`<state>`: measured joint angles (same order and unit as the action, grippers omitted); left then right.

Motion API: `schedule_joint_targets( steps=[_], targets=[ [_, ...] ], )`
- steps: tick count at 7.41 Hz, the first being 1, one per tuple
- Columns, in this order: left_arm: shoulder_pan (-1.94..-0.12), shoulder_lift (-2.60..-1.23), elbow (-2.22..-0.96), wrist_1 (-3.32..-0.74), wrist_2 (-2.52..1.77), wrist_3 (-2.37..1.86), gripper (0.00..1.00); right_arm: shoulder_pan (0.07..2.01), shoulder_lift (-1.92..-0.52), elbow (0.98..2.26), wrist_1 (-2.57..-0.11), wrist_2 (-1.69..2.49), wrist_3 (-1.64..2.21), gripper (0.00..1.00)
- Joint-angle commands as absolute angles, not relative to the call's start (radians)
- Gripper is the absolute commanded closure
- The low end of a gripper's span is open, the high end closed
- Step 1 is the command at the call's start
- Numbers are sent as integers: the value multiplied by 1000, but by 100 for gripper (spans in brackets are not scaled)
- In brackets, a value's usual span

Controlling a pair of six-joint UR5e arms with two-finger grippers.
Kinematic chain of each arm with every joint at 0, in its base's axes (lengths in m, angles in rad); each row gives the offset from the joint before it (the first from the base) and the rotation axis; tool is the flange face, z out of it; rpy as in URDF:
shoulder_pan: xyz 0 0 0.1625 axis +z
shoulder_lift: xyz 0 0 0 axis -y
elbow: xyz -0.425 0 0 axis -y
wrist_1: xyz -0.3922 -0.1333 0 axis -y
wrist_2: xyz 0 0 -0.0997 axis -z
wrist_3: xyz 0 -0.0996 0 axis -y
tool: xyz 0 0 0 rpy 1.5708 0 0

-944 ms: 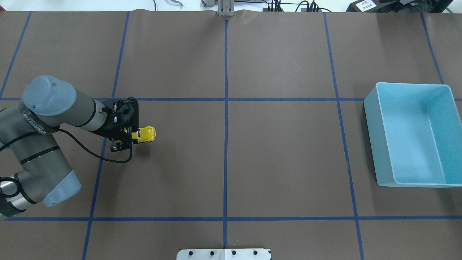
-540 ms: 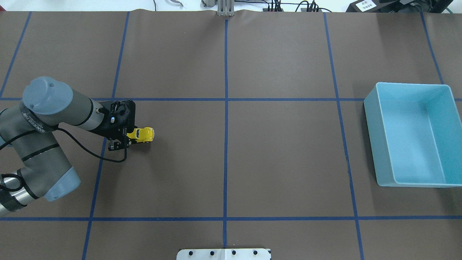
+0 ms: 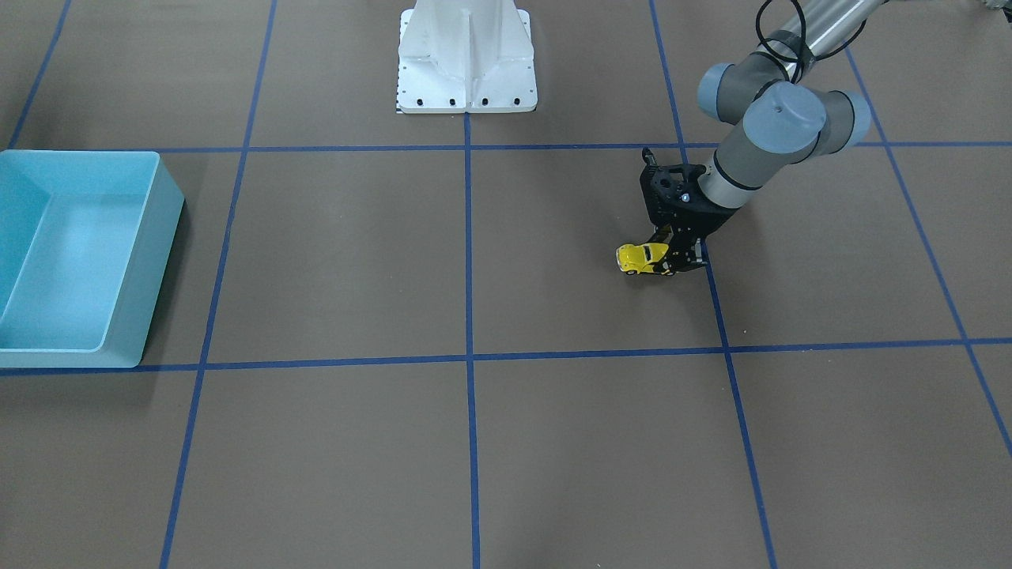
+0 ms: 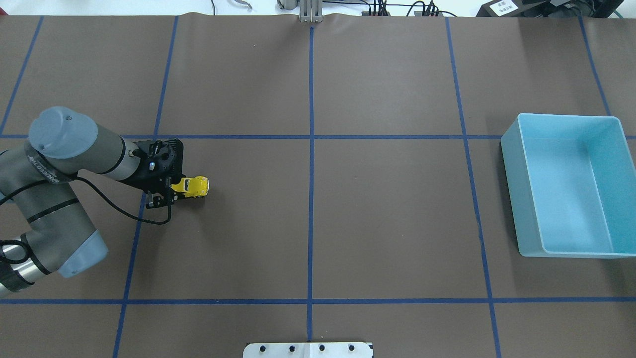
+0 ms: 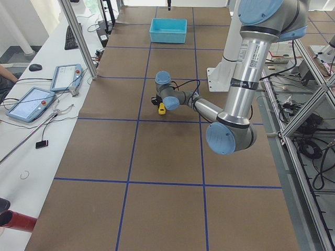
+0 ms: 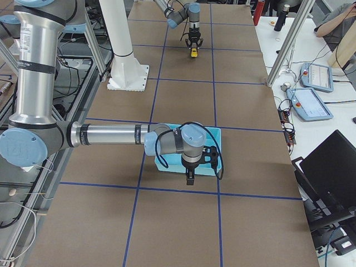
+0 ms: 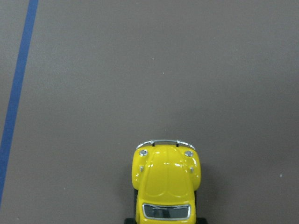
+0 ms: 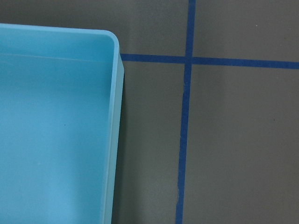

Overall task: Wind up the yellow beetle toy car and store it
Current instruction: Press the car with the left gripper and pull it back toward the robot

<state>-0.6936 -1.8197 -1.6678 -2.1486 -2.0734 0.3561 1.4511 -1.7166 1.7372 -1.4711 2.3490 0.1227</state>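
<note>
The yellow beetle toy car [image 4: 195,185] is on the brown mat in the left half of the table, nose towards the middle. It also shows in the front view [image 3: 640,258] and in the left wrist view [image 7: 167,184], where its hood and silvery bumper face away from the camera. My left gripper [image 4: 173,191] is shut on the car's rear, low over the mat [image 3: 674,261]. My right gripper [image 6: 189,179] shows only in the left and right side views, hanging by the bin's near edge. I cannot tell whether it is open or shut.
A light blue bin [image 4: 516,199] stands at the right side of the table, nothing visible inside it [image 3: 162,253]. The right wrist view shows its corner [image 8: 114,93] beside blue tape lines. The white robot base [image 3: 466,79] stands at the robot's edge of the table.
My left gripper has moved a little to the left, towards the robot's left side, and the yellow car has gone backward with it along the mat.
</note>
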Motion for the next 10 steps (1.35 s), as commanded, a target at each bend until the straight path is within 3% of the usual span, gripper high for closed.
schedule_joint_targets(
  steps=[1,10],
  targets=[
    [-693,-1803,-1672,-2151,-2074,356,100,1451,-1717,1736,-1471,2349,123,0],
    [-699,-1763,-1680,-2158,-2080,356,100,1451,-1717,1740,-1471,2350,123,0]
  ],
)
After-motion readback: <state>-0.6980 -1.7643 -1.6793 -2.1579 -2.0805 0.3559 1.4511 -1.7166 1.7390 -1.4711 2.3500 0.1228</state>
